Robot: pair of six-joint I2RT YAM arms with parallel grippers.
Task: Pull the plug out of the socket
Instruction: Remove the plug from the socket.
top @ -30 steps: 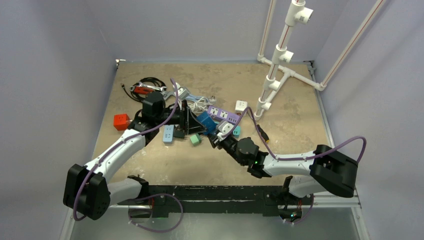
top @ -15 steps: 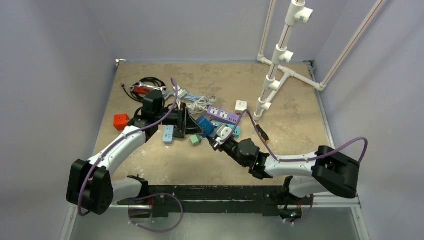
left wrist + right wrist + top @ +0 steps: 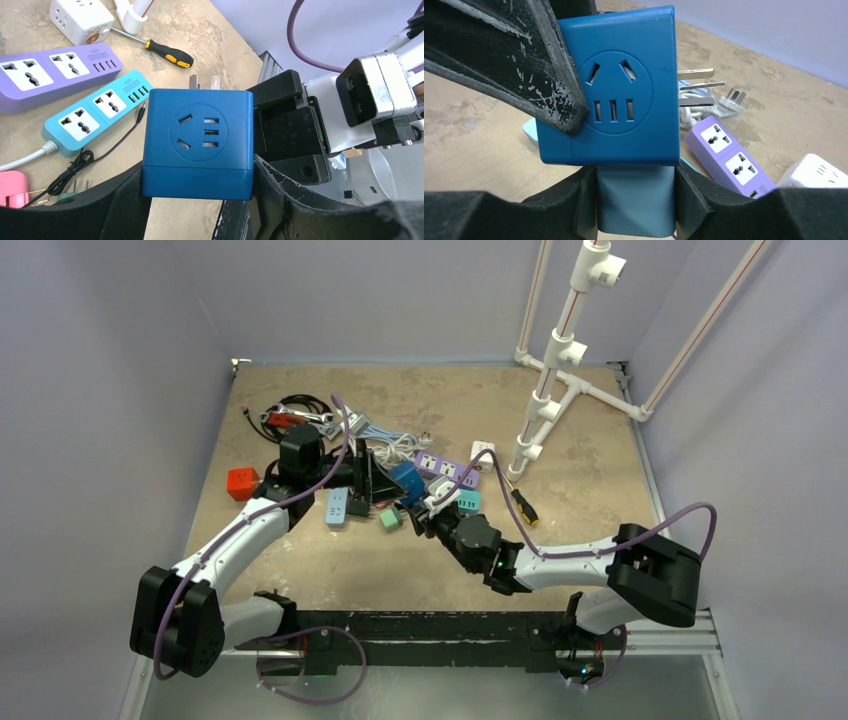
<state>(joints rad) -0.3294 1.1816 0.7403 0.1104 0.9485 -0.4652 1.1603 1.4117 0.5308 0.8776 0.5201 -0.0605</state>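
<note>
Top external: the left arm [image 3: 240,535] and the right arm [image 3: 565,565] come up from the bottom of the frame. They meet just left of centre over the table [image 3: 580,470], among a scatter of power strips and cables. The blue cube socket [image 3: 408,480] sits between their tips. How the jaws stand cannot be told from this view.

Left wrist: the left jaws are clamped on the blue cube socket at the centre of the frame, one black finger [image 3: 125,205] on each side of its lower end. The socket's round slotted face looks at the camera, and two metal prongs [image 3: 205,80] stand up from its top edge. The right arm's black wrist body is just beside the cube on the right. In the upper left of the frame lie a purple power strip [image 3: 55,75] and, just below it, a teal power strip [image 3: 95,110]. A white cube adapter [image 3: 82,17] and a screwdriver [image 3: 167,51] lie there too.

Right wrist: the right jaws are clamped on the pale blue plug [image 3: 636,210] at bottom centre. The plug's top meets the underside of the blue cube socket with no visible gap. A finger of the left jaws presses the cube from the upper left.
</note>
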